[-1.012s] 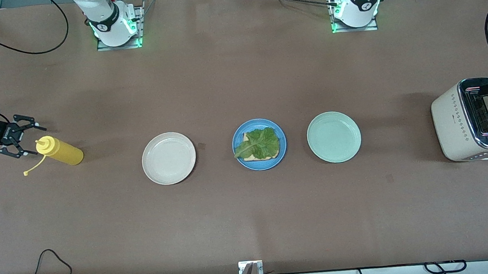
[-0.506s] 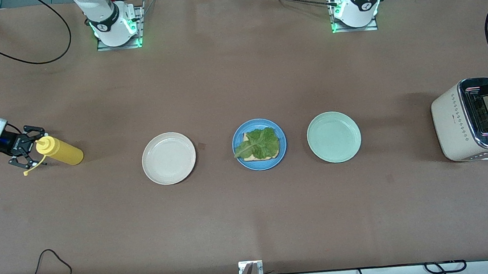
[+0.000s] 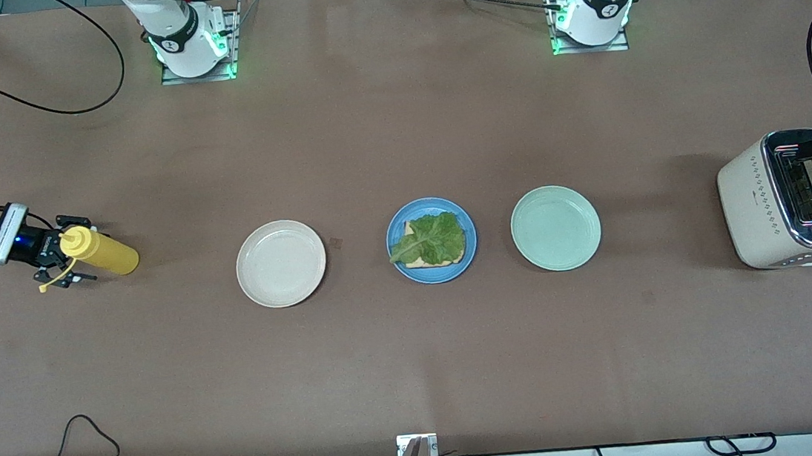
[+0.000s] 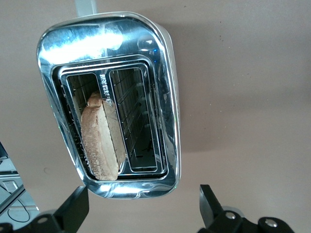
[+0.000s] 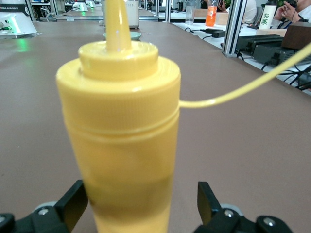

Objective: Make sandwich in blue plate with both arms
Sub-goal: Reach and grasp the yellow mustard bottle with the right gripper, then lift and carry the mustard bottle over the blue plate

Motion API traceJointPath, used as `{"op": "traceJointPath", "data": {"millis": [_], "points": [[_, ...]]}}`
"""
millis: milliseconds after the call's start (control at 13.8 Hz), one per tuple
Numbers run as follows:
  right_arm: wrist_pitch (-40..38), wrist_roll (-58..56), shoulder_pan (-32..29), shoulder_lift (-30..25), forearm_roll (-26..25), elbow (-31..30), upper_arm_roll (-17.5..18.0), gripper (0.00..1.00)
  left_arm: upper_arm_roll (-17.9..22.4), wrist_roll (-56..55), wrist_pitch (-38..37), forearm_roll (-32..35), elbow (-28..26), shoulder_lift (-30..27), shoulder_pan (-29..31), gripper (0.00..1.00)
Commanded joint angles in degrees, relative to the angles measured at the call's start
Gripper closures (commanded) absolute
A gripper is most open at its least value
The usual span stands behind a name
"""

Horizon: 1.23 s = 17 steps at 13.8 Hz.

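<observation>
Right gripper point(image 3: 59, 258) now advanced around yellow bottle point(image 3: 99, 251), jaws apart, not yet clamped. Left gripper point(image 4: 141, 206) spread above toaster point(image 3: 790, 198). Sandwich point(image 3: 431, 240) half-built in blue plate point(image 3: 400, 262); sauce probably next.

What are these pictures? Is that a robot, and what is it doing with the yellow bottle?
Yes, two white robot arms work at a brown table. The big picture looks down from high up. The two small ones come from cameras on the arms' wrists. On the table lie a cream plate, a blue plate with bread and a lettuce leaf, and a green plate. The right gripper is open, its fingers either side of the yellow bottle but not squeezing it. The left gripper hangs open over the toaster, where a bread slice stands in one slot.
</observation>
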Motion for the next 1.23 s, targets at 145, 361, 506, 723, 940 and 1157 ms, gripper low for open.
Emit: {"op": "traceJointPath", "data": {"millis": [145,361,506,723,940,1157], "points": [[0.4,-0.6,0.8,2.0,1.3,0.4,1.4,0.00,-0.3,0.5,-0.9,0.9,0.1,-0.6,0.1,0.00],[1.1,-0.7,1.1,1.9,1.2,0.4,2.2,0.41,-0.3,0.5,-0.9,0.9,0.1,-0.6,0.1,0.00],[1.6,-0.7,2.1,1.6,0.6,0.5,2.2,0.76,-0.3,0.5,-0.9,0.9,0.1,-0.6,0.1,0.00],[2.4,-0.5,4.1,0.0,-0.1,0.4,2.3,1.00,-0.3,0.5,-0.9,0.9,0.1,-0.6,0.1,0.00],[4.5,3.4,5.5,-4.2,-6.3,0.5,5.4,1.00,-0.3,0.5,-0.9,0.9,0.1,-0.6,0.1,0.00],[4.6,12.4,5.9,-7.8,-11.7,0.7,9.8,1.00,-0.3,0.5,-0.9,0.9,0.1,-0.6,0.1,0.00]]}}
